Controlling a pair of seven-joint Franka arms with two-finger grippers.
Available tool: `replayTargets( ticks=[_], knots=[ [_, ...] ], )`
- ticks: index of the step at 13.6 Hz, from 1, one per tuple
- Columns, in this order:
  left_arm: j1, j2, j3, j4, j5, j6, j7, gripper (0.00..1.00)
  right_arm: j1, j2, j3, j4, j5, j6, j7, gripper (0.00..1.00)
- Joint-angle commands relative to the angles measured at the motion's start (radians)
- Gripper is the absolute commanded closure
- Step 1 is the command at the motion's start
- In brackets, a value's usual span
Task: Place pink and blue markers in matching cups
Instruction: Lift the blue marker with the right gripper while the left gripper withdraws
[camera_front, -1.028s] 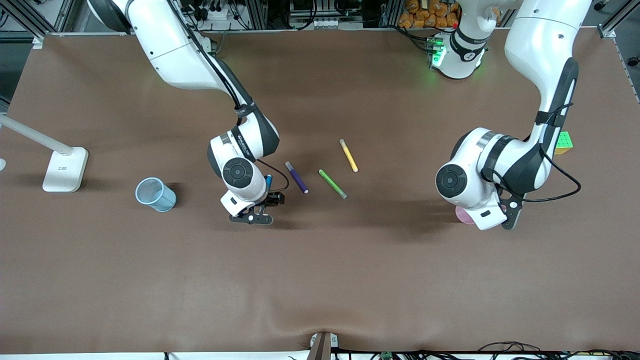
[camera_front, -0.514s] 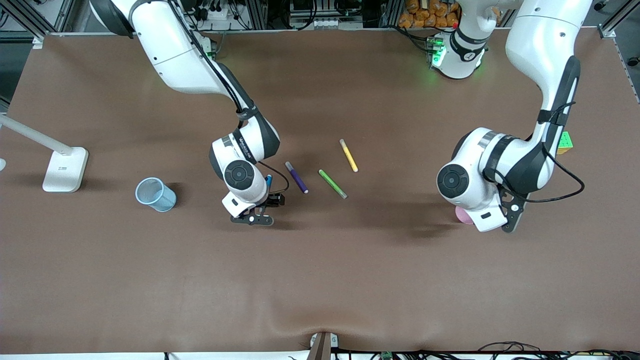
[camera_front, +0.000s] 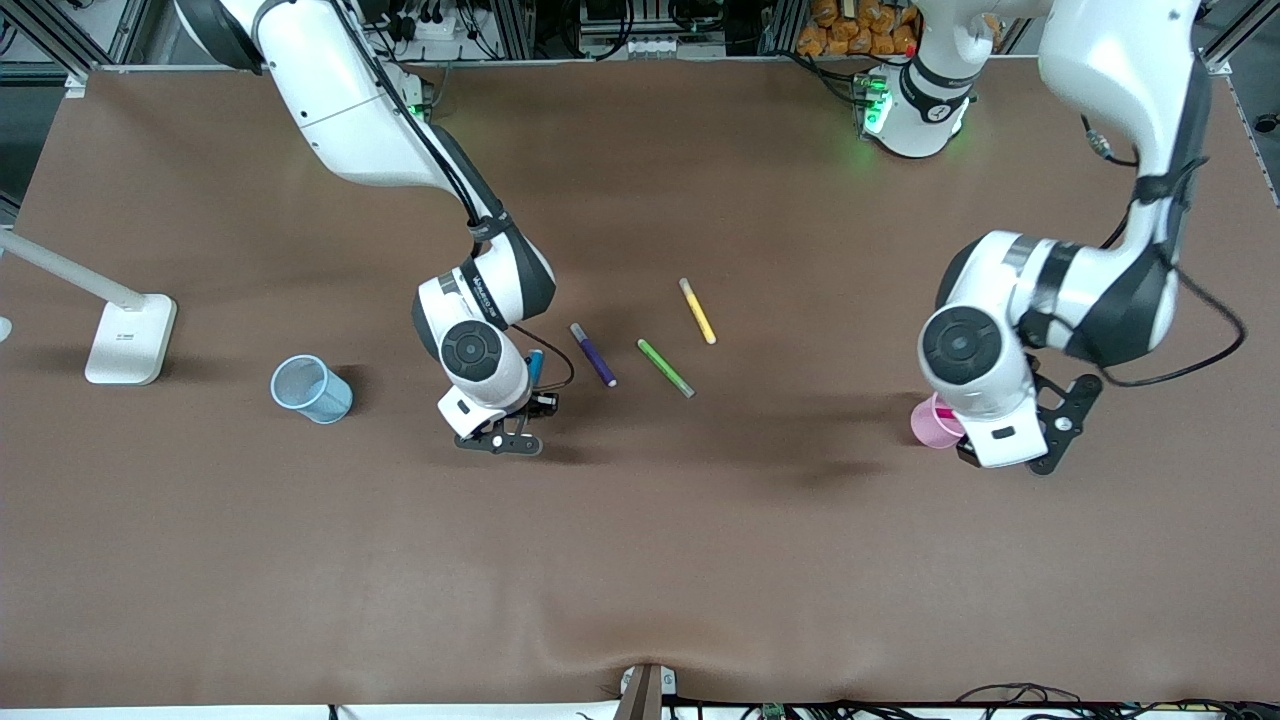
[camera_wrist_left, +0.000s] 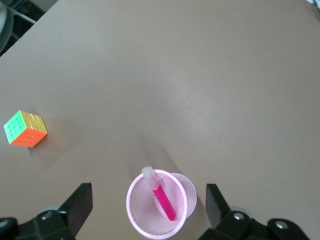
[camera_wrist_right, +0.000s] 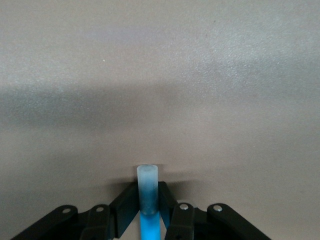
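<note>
Tabletop (camera_front: 640, 560) plain brown, matte. Slim magenta-pink marker (camera_wrist_left: 162, 199) leans inside pale pink mesh cup (camera_wrist_left: 145, 225); left pincer (camera_wrist_left: 147, 207) spread wide above. Right pincer (camera_wrist_right: 148, 200) clamps mid-blue marker (camera_wrist_right: 148, 192), pale-capped.

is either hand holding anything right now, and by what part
The right hand is shut on the blue marker, at its pale cap. The left hand is open and holds nothing; the pink marker stands in the pink cup under it.

arms: glossy white shells, dark grey joint bands | black cables | black pincers, silver screws
</note>
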Motion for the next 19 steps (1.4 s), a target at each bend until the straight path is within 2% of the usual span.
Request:
replayTargets(
  ticks=[1,4,11,16,19],
  knots=[
    [0.079,-0.104,-0.008,0.0,-0.155,-0.013,0.254,0.0,-0.021,-0.006,0.013,-0.006,0.0,0.0,0.001,1.0],
    [0.165,-0.182,-0.008,0.0,-0.284,-0.013,0.5,0.0,-0.021,-0.03,0.014,-0.003,0.0,-0.015,0.0,1.0],
    [0.173,-0.302,-0.008,0.0,-0.446,-0.021,0.677,0.0,-0.021,-0.135,0.011,-0.001,-0.001,-0.058,-0.025,1.0],
    [0.174,-0.366,-0.006,0.005,-0.447,-0.114,0.821,0.0,-0.101,-0.231,0.01,-0.007,-0.001,-0.13,-0.277,1.0],
    [0.174,-0.397,0.0,0.012,-0.449,-0.157,1.014,0.0,-0.184,-0.288,0.01,-0.027,-0.001,-0.146,-0.509,1.0]
  ],
)
